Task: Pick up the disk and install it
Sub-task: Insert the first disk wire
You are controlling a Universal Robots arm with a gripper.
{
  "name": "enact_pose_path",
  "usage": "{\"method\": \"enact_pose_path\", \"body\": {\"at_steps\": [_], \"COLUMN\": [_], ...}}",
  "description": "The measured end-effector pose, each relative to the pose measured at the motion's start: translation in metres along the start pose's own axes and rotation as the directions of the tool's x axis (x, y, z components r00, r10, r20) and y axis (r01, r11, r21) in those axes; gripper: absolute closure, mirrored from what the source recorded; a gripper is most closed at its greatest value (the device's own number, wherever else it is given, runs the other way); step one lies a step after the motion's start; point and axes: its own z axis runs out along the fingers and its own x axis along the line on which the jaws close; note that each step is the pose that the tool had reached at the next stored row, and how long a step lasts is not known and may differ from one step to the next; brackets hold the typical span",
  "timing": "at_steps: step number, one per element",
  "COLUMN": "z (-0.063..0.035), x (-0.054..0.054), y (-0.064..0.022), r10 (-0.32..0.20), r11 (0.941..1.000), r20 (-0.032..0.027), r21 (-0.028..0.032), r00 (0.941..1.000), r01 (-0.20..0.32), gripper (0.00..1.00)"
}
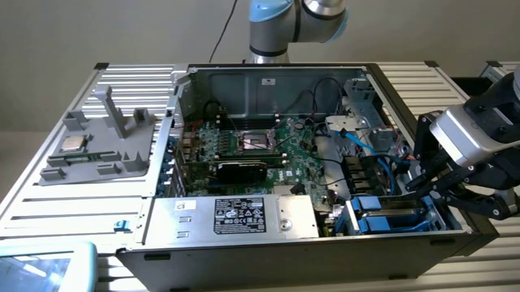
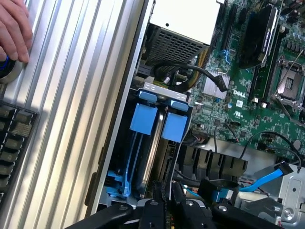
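The disk (image 2: 151, 152) stands on edge in the drive bay at the corner of the open computer case (image 1: 268, 246), a silver strip between bright blue frame pieces with blue end tabs (image 2: 143, 118). In the exterior view the disk (image 1: 396, 211) lies low in the bay on the right. My gripper (image 1: 428, 186) reaches down over the bay's outer end. Seen from the wrist, my gripper (image 2: 165, 200) has its black fingers (image 2: 154, 205) close together, pinching the near end of the disk.
A grey power-supply box with a black label (image 1: 235, 216) sits beside the bay. The motherboard (image 1: 268, 152) and a blue cable (image 1: 357, 143) fill the case. A grey fixture (image 1: 97, 146) holding a processor chip (image 1: 75, 144) lies on the ribbed table (image 1: 49, 201). A person's hand (image 2: 12, 28) rests on the table.
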Motion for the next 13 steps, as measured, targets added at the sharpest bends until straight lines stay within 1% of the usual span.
{"method": "enact_pose_path", "body": {"at_steps": [1, 13], "z": [-0.0001, -0.0001], "x": [-0.0003, -0.0003], "y": [0.0001, 0.0001], "r10": [-0.001, -0.001], "r11": [1.0000, 1.0000], "r20": [-0.0015, -0.0017], "r21": [0.0027, 0.0028], "r00": [1.0000, 1.0000], "r01": [0.001, 0.001], "gripper": [0.83, 0.83]}}
